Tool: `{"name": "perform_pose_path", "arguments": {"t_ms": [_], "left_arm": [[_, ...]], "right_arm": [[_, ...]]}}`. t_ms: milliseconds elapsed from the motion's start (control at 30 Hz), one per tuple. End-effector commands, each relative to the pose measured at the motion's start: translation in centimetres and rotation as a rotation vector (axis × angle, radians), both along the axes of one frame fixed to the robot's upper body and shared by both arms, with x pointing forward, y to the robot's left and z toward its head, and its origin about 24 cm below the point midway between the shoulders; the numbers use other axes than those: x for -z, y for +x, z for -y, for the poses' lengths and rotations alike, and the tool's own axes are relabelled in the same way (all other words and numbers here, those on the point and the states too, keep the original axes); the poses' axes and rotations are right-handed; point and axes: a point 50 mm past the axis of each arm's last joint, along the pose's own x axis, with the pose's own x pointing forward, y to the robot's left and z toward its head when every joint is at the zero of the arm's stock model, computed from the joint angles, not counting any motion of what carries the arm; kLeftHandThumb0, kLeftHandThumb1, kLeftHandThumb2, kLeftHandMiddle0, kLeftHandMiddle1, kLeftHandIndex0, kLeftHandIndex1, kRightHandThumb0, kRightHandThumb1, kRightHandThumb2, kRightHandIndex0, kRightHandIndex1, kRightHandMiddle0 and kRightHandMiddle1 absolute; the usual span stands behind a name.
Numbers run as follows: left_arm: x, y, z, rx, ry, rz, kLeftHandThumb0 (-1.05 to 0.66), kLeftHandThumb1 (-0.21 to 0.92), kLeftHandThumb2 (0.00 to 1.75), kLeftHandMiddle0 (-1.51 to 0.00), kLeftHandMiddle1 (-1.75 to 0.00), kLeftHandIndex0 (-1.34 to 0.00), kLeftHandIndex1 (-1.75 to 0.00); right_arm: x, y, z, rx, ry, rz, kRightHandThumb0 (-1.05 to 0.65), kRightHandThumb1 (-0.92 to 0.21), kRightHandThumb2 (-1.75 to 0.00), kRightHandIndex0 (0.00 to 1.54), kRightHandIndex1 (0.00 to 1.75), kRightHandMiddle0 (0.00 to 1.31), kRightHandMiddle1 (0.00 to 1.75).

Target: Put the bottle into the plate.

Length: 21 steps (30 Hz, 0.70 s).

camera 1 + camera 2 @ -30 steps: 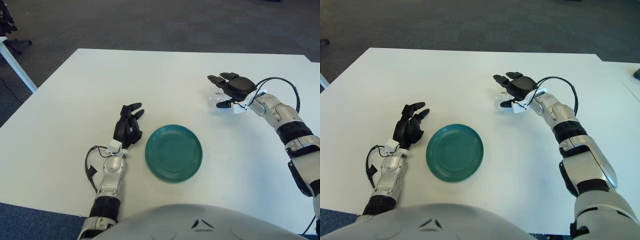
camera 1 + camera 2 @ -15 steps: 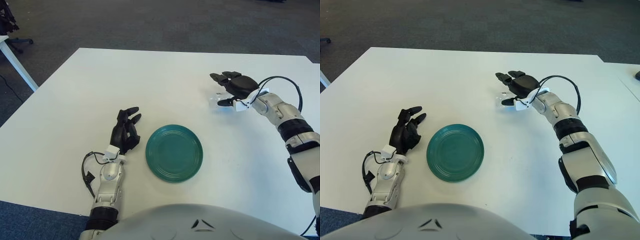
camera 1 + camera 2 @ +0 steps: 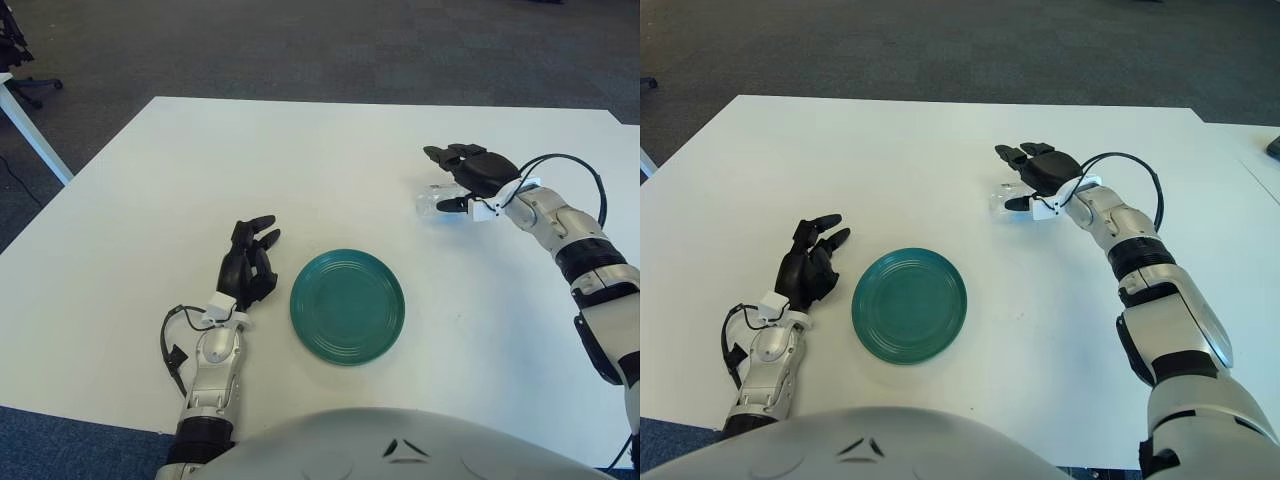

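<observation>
- Bottle (image 3: 432, 202), clear plastic, lay on the white counter (image 3: 300, 170), well apart from the green plate (image 3: 347, 305).
- Right robot hand (image 3: 468, 176) hovered over it, fingers spread, thumb beside it, not yet gripping.
- Closing squarely around its body before lifting would likely help.
- Left robot hand (image 3: 247, 268) showed left of the plate, fingers relaxed.

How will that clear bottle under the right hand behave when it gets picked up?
The clear bottle looks like thin plastic lying on its side, so probably light and apt to roll. Its smooth wall may slip or dent under the right hand, whose open fingers are over it, not closed.
</observation>
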Motion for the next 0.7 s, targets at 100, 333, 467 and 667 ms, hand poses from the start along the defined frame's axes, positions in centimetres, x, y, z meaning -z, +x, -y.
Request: {"name": "perform_pose_path", "arguments": {"t_ms": [100,333,467,667], "left_arm": [[2.0,-1.8,-0.8,-0.017,-0.004,-0.111,-0.74,0.92,0.93,-0.49,-0.43,-0.18,-1.05],[2.1,-1.7,-0.8,-0.016,-0.010,-0.114,-0.74,0.92,0.91,-0.48,-0.43,-0.18,-1.04],[2.1,-1.6,-0.9,0.001,0.001,-0.103,-0.74,0.92,0.90,-0.49,-0.44,-0.19,-1.05],[2.1,-1.8,-1.2,0.029,0.030,-0.077,-0.75,0.92,0.94,-0.48,-0.44,-0.19,-1.04]], "right_arm": [[0.2,-0.2,0.3,0.015,0.016,-0.006,-1.05,-0.92,-0.64,0.00,0.00,0.00,0.00],[0.9,-0.3,0.3,0.025,0.020,-0.020,-1.05,-0.92,-0.64,0.00,0.00,0.00,0.00],[1.2,-0.3,0.2,0.030,0.031,-0.029,-1.05,-0.92,-0.64,0.00,0.00,0.00,0.00],[1.8,-0.5,0.3,0.040,0.044,-0.038,-1.05,-0.92,-0.65,0.00,0.00,0.00,0.00]]}}
